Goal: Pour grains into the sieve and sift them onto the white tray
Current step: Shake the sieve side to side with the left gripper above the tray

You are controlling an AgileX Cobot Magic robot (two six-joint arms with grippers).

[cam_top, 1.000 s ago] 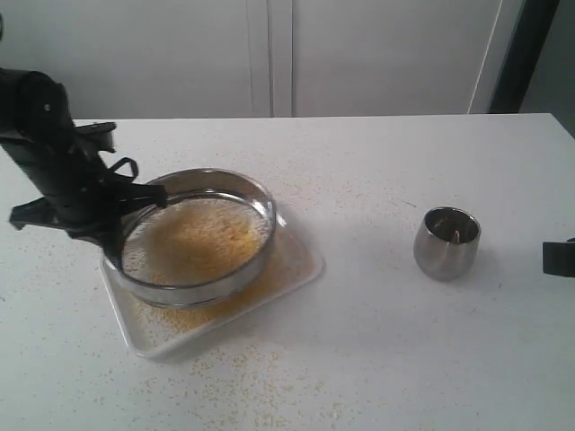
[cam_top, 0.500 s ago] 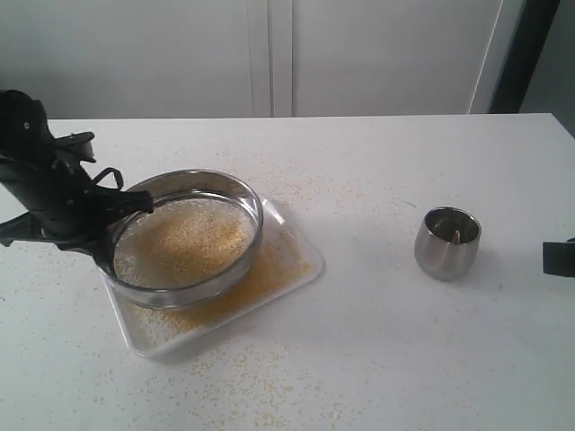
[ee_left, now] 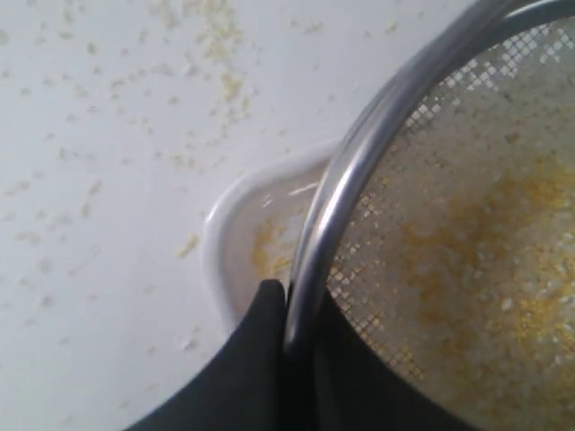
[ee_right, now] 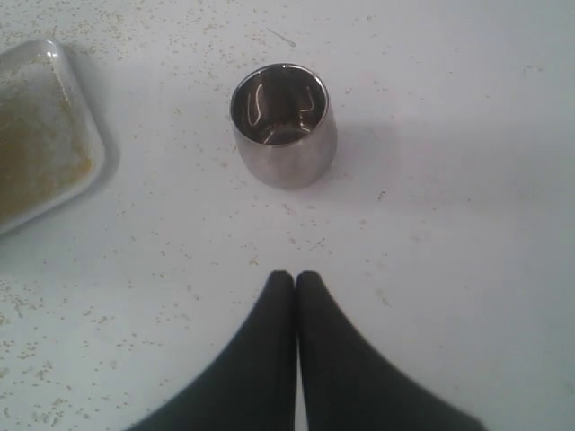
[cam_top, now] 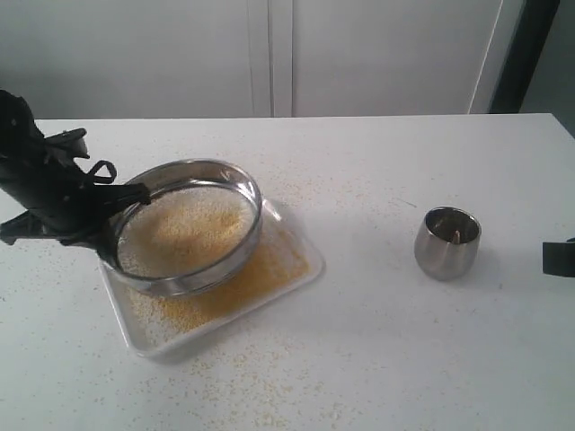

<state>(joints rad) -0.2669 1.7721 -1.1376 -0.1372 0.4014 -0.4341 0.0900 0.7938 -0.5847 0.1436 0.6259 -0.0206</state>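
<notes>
The sieve (cam_top: pixel 235 187) hangs tilted just above the white tray (cam_top: pixel 314 267), and my left gripper (cam_top: pixel 111 241) is shut on the left side of its steel rim. Whitish and yellow grains (cam_top: pixel 184 229) lie on the mesh. Fine yellow granules (cam_top: pixel 265 268) cover the tray under it. In the left wrist view the rim (ee_left: pixel 359 171) runs between my left gripper's (ee_left: pixel 292 307) black fingers, with a tray corner (ee_left: pixel 220 247) below. My right gripper (ee_right: pixel 295 277) is shut and holds nothing; it hovers over the table, apart from the steel cup (ee_right: pixel 283 126).
The small steel cup (cam_top: pixel 446 242) stands upright at the right of the table, with my right gripper (cam_top: pixel 559 258) just showing at the right edge of the exterior view. Loose crumbs are scattered over the tabletop around the tray (ee_right: pixel 101 148).
The left arm has carried the sieve a little to the left and then slightly back, changing its tilt. More yellow granules lie on the tray. The right arm and cup have not moved.
</notes>
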